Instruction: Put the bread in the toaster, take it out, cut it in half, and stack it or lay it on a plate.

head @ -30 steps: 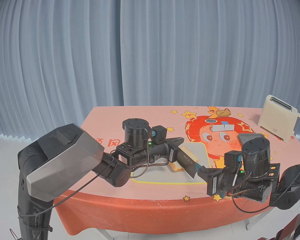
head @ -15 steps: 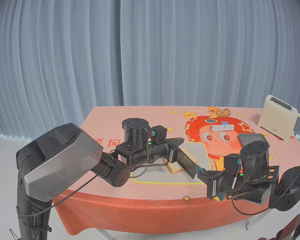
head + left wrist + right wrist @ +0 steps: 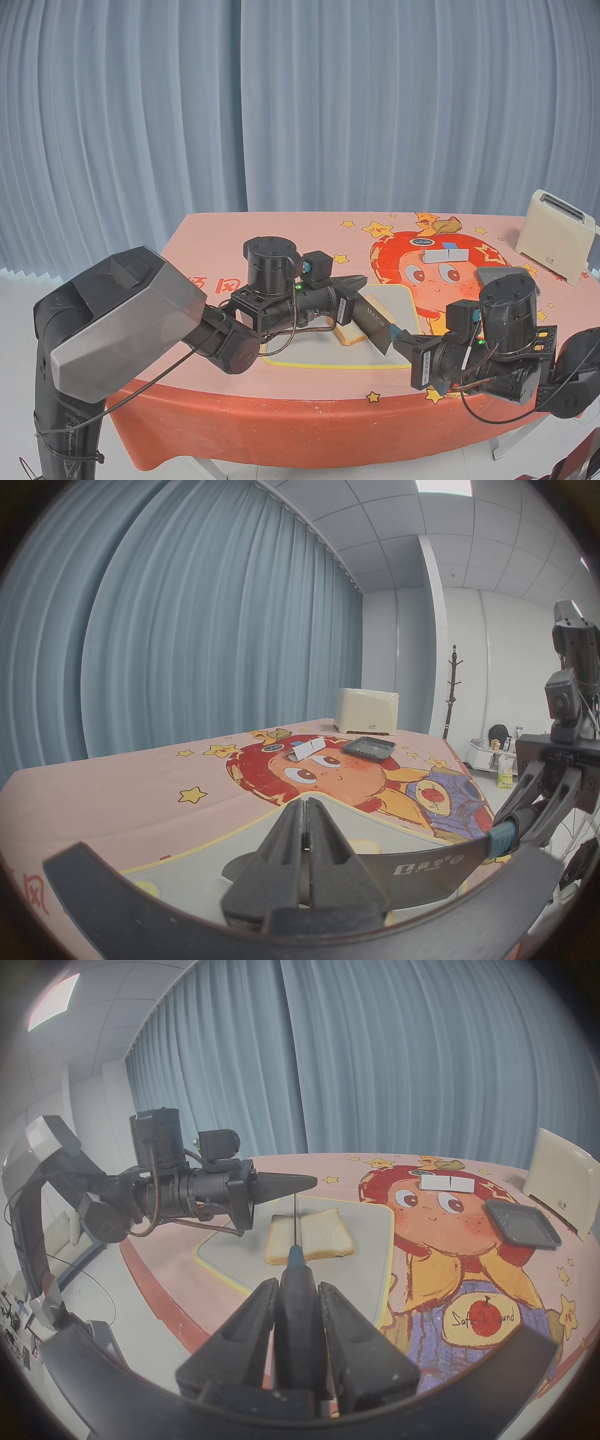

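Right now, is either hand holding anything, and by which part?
The right hand grips the knife by its handle, blade over the bread. The left hand is shut, with nothing visibly held.

Curtained room, one cloth-covered table

Blue-grey curtains hang in pleats behind the table, whose pink cartoon cloth drapes over its near edge. Beyond its right edge stand a white wall and a dark coat stand, under a panelled ceiling with a lit panel. The floor is pale.
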